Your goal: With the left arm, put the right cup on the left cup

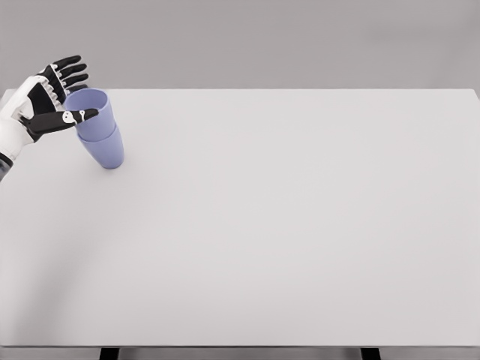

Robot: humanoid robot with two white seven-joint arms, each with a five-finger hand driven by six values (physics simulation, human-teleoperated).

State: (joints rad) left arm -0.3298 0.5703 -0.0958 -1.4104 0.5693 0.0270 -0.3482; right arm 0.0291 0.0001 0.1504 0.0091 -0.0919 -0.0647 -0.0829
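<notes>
A: From the head view, we see a wide, pale grey, flat-topped desk (285, 225) filling most of the frame, with a plain grey wall behind it. Where are the task's things?

B: We find them at the far left of the desk. Two lavender-blue plastic cups are nested: the upper lavender-blue cup (93, 114) sits inside the lower lavender-blue cup (106, 151), and the pair leans, with the open mouth tipped up and toward the left and the base resting on the desk further right.

A: And the arm?

B: We see only the left arm, white, coming in from the left edge. Its left robot hand (54, 97), black-and-white with five fingers, is right at the mouth of the upper cup. The fingers are spread and relaxed; the four fingers fan out behind and above the rim, while the thumb (75, 116) stretches across the front of the rim. We cannot tell whether it touches the cup, and nothing is pinched.

A: Any brand, label or writing?

B: We can read none. The cups are plain, and a few small white marks on the thumb are too small for us to make out.

A: The bottom edge?

B: We note two dark desk supports (109, 352) just under the front edge.
</notes>
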